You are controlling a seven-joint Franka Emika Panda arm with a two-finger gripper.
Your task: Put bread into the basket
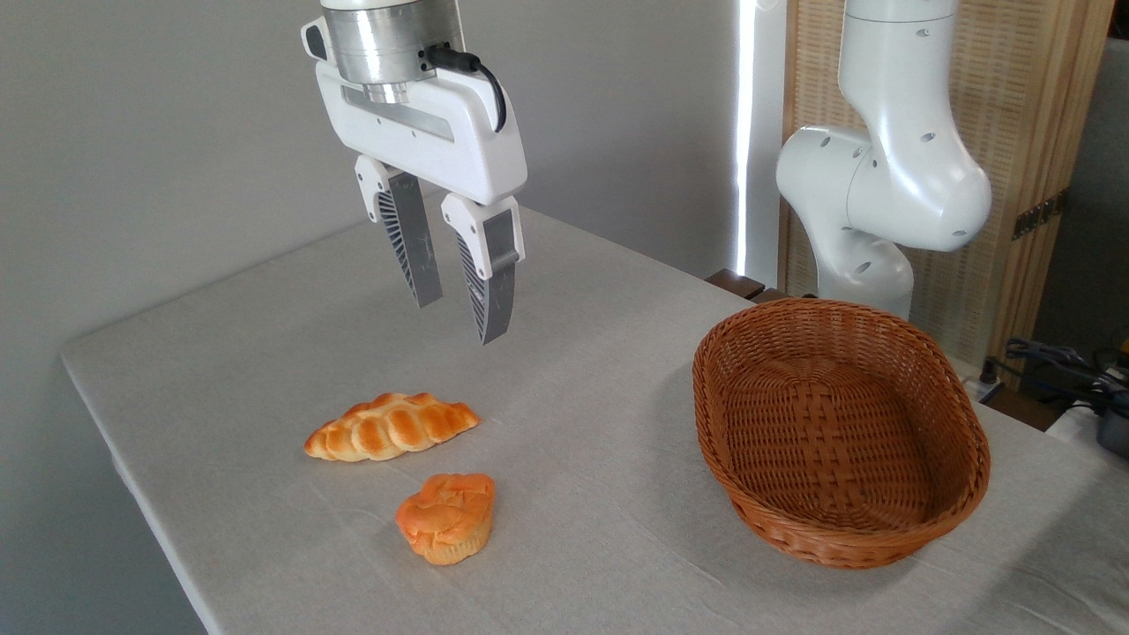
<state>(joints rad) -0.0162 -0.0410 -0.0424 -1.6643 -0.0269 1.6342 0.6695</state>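
- Fingers (414, 247) ribbed grey, pointing down, parted fully open, nothing between them; tips angle slightly toward each other.
- Gripper (459, 317) hangs in the air, well above the table (220, 370), up and to the left of the basket (957, 494).
- White gripper body above the fingers is tilted, its right end lower; silver cylindrical wrist flange on top, black cable (481, 75) plugged into its side.
- Rest of the arm runs out of the top edge; white arm base (882, 194) stands behind the basket, at the table's far edge.
- Braided loaf (392, 426) lies flat on the table, well left of the basket, below the fingers, not touching them.
- Bread (447, 518) sits just in front of the loaf, well left of the basket, upright with the knotted top facing up and the paler base below; apart from the loaf.
- Basket rests on the table, holds nothing; woven bottom fully visible.
- Grey cloth covers the table; wooden lattice screen (1014, 132) behind the basket.
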